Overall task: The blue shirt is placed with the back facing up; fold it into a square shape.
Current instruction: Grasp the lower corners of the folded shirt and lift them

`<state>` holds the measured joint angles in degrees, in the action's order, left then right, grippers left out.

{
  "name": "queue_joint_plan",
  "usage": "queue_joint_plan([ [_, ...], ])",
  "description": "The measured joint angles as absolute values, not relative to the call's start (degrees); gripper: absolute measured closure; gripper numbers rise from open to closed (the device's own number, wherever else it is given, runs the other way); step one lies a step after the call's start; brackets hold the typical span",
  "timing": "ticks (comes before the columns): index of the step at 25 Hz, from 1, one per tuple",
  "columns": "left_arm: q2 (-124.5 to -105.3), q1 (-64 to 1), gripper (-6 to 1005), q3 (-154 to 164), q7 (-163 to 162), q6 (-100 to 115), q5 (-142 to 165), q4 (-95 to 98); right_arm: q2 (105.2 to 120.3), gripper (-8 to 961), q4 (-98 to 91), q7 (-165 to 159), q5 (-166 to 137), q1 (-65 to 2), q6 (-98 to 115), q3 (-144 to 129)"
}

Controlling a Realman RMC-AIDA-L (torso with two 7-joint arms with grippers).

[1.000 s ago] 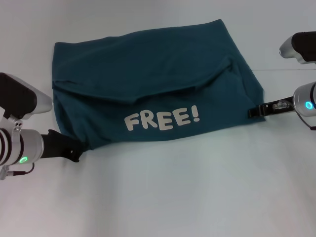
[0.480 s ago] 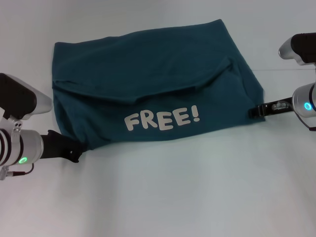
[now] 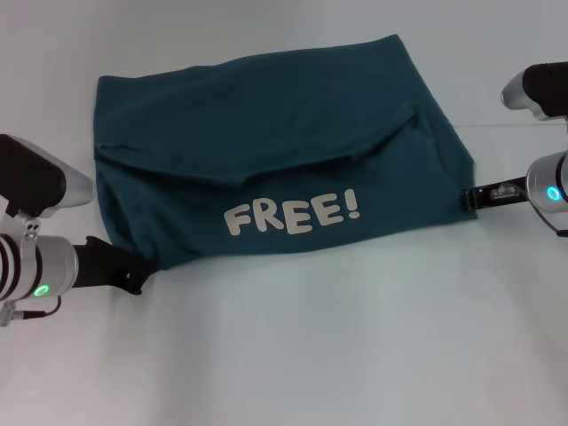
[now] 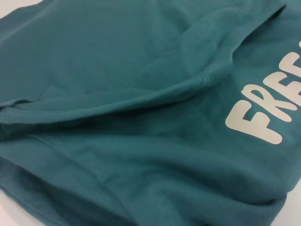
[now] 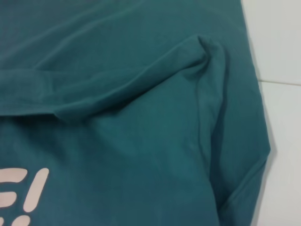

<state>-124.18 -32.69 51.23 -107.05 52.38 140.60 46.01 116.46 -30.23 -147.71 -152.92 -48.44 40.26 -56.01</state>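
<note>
The blue shirt (image 3: 275, 160) lies on the white table (image 3: 311, 355), out in front of the robot. It is folded over into a wide, chunky shape, not quite a neat square. The near part lies partly under the far part, and it shows big pale letters (image 3: 291, 216) that spell "FREE!". A soft curved fold runs across the middle of the shirt, from the left side up toward the right. The back edge of the shirt slants, higher on the right than on the left.

The left gripper (image 3: 133, 272) is low at the shirt's near left corner. Its black tip touches the edge of the cloth there. I cannot tell if its fingers are pinching the cloth or are let go, because the tip is dark and tucked against the shirt.

The right gripper (image 3: 472, 199) is at the shirt's right edge, just beside the near right corner. Its thin black tip is right at the cloth. I cannot tell if its fingers are closed on the shirt or loose.

The left wrist view shows the shirt (image 4: 141, 117) up close, with stacked folds and part of the letters (image 4: 268, 113). The right wrist view shows the shirt (image 5: 141, 132) with a puckered fold and the table (image 5: 282, 94) beside it.
</note>
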Motion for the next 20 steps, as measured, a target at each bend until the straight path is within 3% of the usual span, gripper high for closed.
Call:
queue_joint_plan([
  [2,-124.19,-32.6,948,51.2,-107.0,52.3,140.5,46.0,116.53,831,-30.2,-147.0,-152.9,-48.3,39.8,-56.0],
  [8,-124.19,-32.6,948,51.2,-107.0,52.3,140.5,46.0,116.98,889,-30.8,-145.5,-152.9,-47.9,39.2,-55.8],
  [13,-124.19,-32.4,949,51.0,-107.1,52.5,140.6,46.0,119.06,937,-36.9,-145.0,-152.9,-45.2,40.7,-56.2],
  [16,-124.19,-32.3,949,51.0,-107.1,52.5,140.6,46.0,120.09,935,-42.9,-145.0,-151.8,-42.9,44.5,-56.6],
  [20,-124.19,-32.0,949,51.0,-107.0,52.5,140.6,46.1,120.08,931,-48.1,-145.1,-148.3,-39.9,48.5,-58.4],
])
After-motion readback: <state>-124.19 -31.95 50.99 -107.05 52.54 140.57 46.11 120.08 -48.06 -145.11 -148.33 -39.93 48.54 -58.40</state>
